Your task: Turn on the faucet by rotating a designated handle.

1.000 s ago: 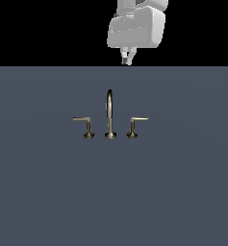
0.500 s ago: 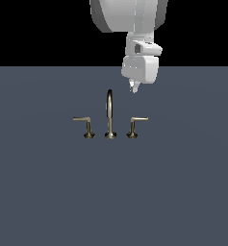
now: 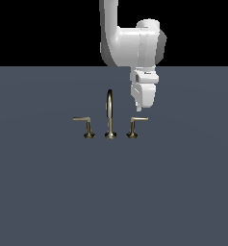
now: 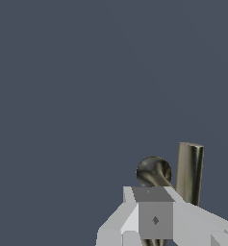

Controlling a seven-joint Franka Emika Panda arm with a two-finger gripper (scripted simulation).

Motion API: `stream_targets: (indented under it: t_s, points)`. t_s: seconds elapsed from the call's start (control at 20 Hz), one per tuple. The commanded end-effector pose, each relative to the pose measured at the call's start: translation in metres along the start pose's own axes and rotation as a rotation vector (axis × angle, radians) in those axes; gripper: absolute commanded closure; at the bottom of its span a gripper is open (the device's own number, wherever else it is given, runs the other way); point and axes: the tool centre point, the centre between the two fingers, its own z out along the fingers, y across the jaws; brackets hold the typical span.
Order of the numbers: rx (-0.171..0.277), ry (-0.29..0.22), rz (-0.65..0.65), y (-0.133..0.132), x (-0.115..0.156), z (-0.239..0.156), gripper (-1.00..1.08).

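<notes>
The brass faucet stands mid-surface in the exterior view, its thin arched spout (image 3: 109, 113) between two short levers. The handle (image 3: 134, 126) is the lever on the exterior view's right, its thin arm pointing right. The twin lever (image 3: 85, 126) points left. My gripper (image 3: 138, 108) hangs just above the handle's arm, apart from it, with its fingers together and nothing held. In the wrist view the grey fingers (image 4: 154, 214) sit in front of the handle's rounded base (image 4: 154, 170), and its brass arm (image 4: 190, 170) shows beside them.
A flat dark grey-blue surface (image 3: 113, 192) carries the faucet. The white arm (image 3: 130, 43) comes down from above, behind the spout and the handle.
The gripper has dropped from high above the faucet and shifted toward the exterior view's right, ending close over the right-hand lever. The faucet parts have not moved.
</notes>
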Motion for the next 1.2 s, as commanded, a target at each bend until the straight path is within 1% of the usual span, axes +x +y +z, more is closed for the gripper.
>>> stream_targets:
  t_s: [0.0,0.25,0.6,1.15]
  points:
    - [0.0,0.008,0.036,-0.002,0.005,0.013,1.08]
    - [-0.002,0.017,0.074,-0.003,0.011,0.029,1.08]
    - [-0.003,0.018,0.08,-0.003,0.012,0.031,1.08]
    - [-0.002,0.018,0.081,0.03,0.026,0.031,1.08]
